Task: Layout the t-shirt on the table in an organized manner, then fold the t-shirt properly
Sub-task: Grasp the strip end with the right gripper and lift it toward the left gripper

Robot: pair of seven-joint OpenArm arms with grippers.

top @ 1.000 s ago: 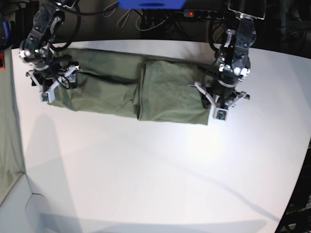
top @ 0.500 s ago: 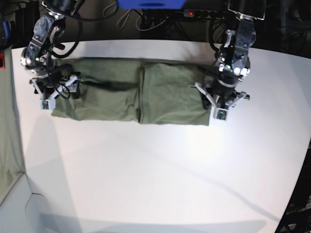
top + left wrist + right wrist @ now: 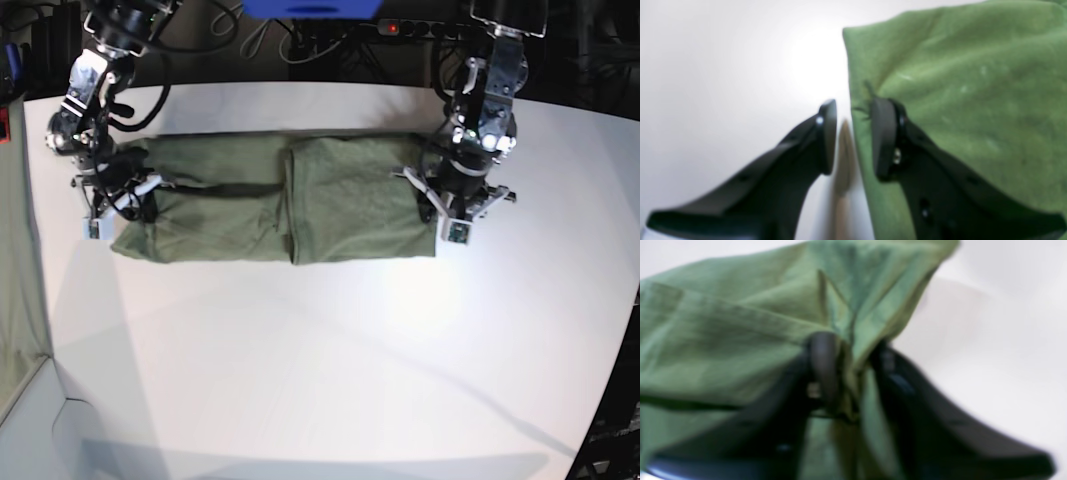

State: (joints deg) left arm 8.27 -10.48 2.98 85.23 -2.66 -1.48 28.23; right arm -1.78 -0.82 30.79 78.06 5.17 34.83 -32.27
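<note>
Tools first: the right tool (image 3: pixel 848 373) is pinching the shirt (image 3: pixel 270 195) end, while the left tool (image 3: pixel 851 136) is gaping astride its other edge. Shirt is lying as a long band on the tabletop (image 3: pixel 330 360). Folding is probably in hand; next, end over end.

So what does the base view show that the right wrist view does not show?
Only the base view shows the whole t-shirt as a long band on the table, with the left gripper at its other end. Only the right wrist view shows the cloth bunched between the jaws of the right gripper. Both show green fabric on the white table.
</note>
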